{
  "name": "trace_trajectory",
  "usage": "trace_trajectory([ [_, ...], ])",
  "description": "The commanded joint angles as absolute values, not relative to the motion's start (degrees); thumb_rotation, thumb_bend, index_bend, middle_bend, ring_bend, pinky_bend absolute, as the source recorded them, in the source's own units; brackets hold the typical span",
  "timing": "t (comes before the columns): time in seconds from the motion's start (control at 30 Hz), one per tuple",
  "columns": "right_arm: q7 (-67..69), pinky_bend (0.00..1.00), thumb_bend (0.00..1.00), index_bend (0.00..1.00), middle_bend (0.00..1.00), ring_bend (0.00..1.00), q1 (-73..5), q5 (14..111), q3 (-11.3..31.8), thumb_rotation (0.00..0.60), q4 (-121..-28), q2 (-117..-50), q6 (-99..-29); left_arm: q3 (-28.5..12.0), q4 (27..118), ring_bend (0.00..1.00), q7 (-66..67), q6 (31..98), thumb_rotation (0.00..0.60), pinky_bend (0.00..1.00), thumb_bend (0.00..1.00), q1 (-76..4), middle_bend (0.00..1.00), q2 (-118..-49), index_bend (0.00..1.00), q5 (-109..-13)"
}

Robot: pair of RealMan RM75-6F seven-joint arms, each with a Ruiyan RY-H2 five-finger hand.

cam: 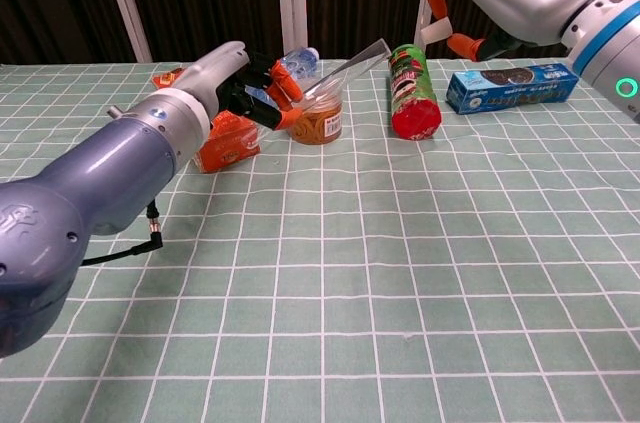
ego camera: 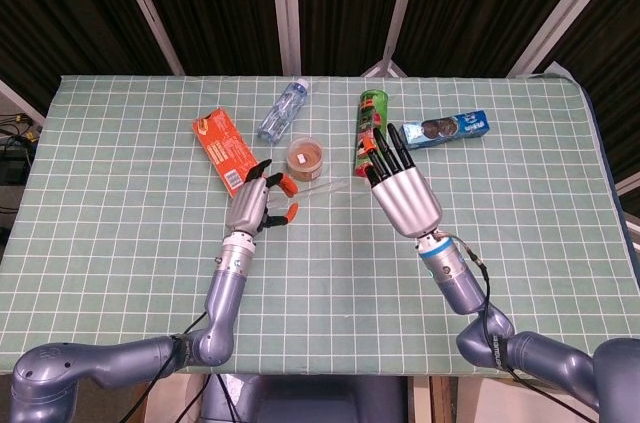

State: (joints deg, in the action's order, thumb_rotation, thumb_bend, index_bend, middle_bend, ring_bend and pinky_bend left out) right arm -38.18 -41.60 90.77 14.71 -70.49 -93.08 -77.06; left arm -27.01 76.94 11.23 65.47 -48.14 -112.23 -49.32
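The left hand's [ego camera: 258, 203] orange-tipped fingers [cam: 287, 93] are curled but spread, holding a long clear tube, just beside the clear cup of brown contents [ego camera: 306, 157]. The right hand [ego camera: 402, 191] hangs raised above the lying green chip can [ego camera: 369, 133], fingers straight and apart, holding a small white object. Both things look grasped already; reaching and taking hold seem to be done. An orange packet [ego camera: 222, 147], water bottle [ego camera: 282, 112] and blue cookie box [ego camera: 444, 128] lie around.

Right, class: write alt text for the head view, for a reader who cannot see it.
Two robot hands hover over a green checked table: the right hand, fingers straight, above a lying green crisp tube; the left hand beside a small clear tub. An orange packet, a water bottle and a blue biscuit box lie behind.
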Motion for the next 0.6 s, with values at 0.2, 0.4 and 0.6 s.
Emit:
trace_trajectory([
  [0.2, -38.1, 0.00, 0.42, 0.60, 0.20, 0.09, -41.6, 90.5, 14.4, 0.600, -70.8, -93.0, -77.3, -27.0, 77.4, 0.08, 11.8, 66.2, 0.600, 0.00, 0.68, -48.2, 0.48, -112.9, 0.53, -49.5],
  [0.4, -38.0, 0.00, 0.42, 0.60, 0.20, 0.09, -41.5, 90.3, 14.2, 0.600, -71.1, -92.9, -77.3, -27.3, 77.4, 0.08, 12.0, 66.4, 0.600, 0.00, 0.68, -48.4, 0.48, -113.0, 0.53, -49.7],
  [0.6, -38.2, 0.00, 0.42, 0.60, 0.21, 0.09, -41.4, 89.9, 13.9, 0.600, -71.0, -93.2, -77.4, -27.3, 77.6, 0.08, 12.3, 66.3, 0.600, 0.00, 0.68, -48.4, 0.48, -113.3, 0.53, -49.5],
])
